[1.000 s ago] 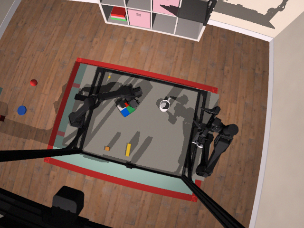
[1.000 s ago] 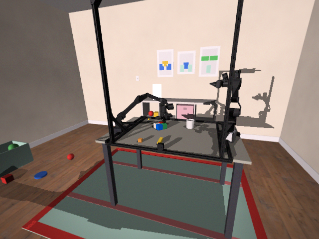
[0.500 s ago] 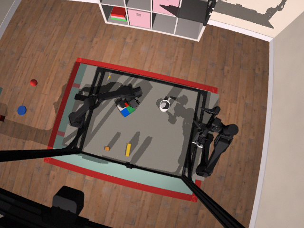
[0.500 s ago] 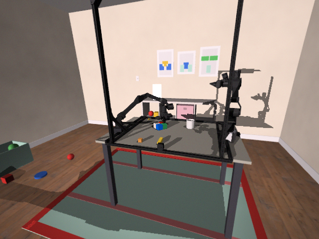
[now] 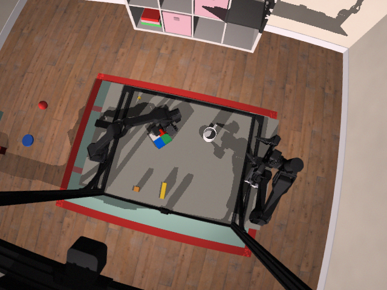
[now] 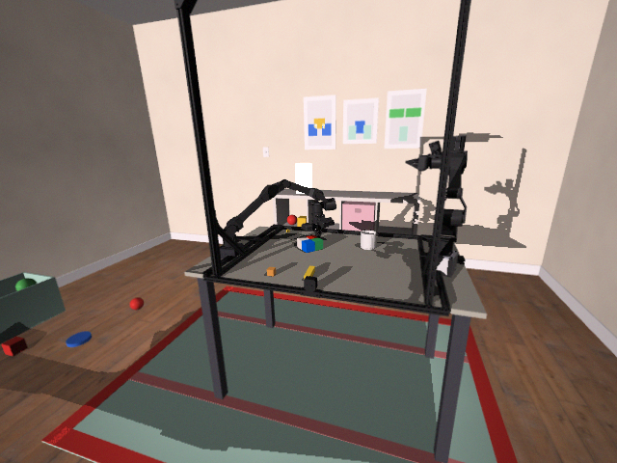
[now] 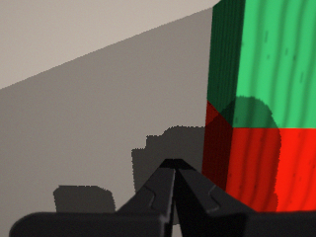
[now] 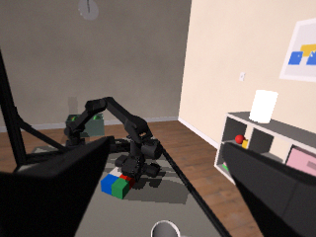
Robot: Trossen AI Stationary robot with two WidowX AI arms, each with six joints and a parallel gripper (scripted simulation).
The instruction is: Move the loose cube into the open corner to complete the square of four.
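The red cube (image 5: 161, 132) (image 6: 311, 236) (image 7: 296, 168) (image 8: 127, 180) is partly hidden in the top view.

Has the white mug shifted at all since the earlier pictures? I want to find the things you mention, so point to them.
No. The white mug (image 5: 205, 139) (image 6: 367, 241) (image 8: 157, 228) stands in the same spot, judged against the black frame (image 5: 187, 100) (image 6: 195, 114) around the table top.
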